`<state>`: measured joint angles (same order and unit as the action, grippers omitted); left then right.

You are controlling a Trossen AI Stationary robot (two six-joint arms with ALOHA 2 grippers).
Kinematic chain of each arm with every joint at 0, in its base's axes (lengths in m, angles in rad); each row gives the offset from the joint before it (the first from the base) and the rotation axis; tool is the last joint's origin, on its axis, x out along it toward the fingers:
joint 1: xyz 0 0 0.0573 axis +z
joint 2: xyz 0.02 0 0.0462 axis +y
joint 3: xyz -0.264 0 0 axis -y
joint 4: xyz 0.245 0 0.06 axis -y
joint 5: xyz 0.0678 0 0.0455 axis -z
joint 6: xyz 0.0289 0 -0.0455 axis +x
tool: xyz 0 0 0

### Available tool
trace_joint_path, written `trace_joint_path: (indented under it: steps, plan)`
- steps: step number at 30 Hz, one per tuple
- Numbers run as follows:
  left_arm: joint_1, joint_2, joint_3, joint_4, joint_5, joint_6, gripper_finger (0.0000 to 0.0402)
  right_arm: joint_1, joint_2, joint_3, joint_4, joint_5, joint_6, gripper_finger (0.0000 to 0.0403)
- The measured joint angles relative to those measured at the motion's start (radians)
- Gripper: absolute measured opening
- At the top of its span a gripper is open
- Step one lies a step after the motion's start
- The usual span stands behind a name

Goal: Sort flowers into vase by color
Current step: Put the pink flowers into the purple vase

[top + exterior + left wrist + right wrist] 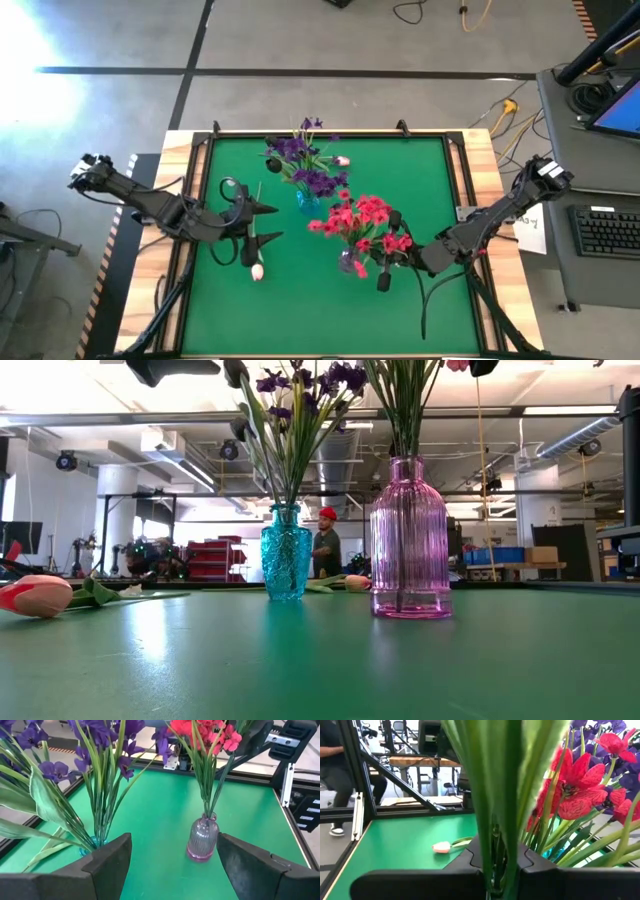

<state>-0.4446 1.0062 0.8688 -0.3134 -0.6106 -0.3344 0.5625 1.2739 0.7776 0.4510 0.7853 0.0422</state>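
Above the pink vase, the right gripper had its fingers clamped on a green stem among the red flowers; the stem already stood in the neck and probably wanted letting go, carefully so the blooms did not snag their neighbours; the purple flowers stood in the blue vase just beside; one tulip lay near the left gripper, whose fingers stood open above it, and another lay beyond the blue vase. The tabletop was green, wood-edged; a workshop with a distant person lay behind.
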Motion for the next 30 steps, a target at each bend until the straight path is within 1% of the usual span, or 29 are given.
trace_joint_path:
  steps: [3, 6, 8, 13, 20, 23, 30]
  plan:
    - [0.0, 0.005, 0.0, -0.002, 0.0, 0.0, 0.0283, 0.0, 0.0, 0.0, 0.0, -0.001, 0.001, 0.0019]
    - [0.0, 0.006, 0.0, -0.002, 0.0, 0.0, 0.0283, 0.0, 0.0, 0.0, 0.003, -0.011, 0.002, 0.0033]
    - [0.0, 0.006, -0.001, -0.002, 0.0, 0.0, 0.0283, 0.0, 0.0, 0.0, 0.004, -0.027, 0.008, 0.0048]
    - [0.0, 0.006, -0.001, -0.002, 0.0, -0.003, 0.0283, 0.0, 0.0, 0.0, -0.005, -0.029, 0.054, 0.0098]
    - [0.0, 0.006, -0.002, -0.002, 0.0, -0.028, 0.0283, 0.0, 0.0, 0.0, -0.083, -0.026, 0.129, 0.0161]
    - [0.0, 0.008, -0.003, -0.006, 0.0, -0.034, 0.0283, 0.0, 0.0, 0.0, -0.122, -0.026, 0.143, 0.0182]
    - [0.0, 0.008, -0.014, -0.038, 0.002, -0.063, 0.0283, 0.004, -0.004, 0.004, -0.125, -0.026, 0.144, 0.0214]
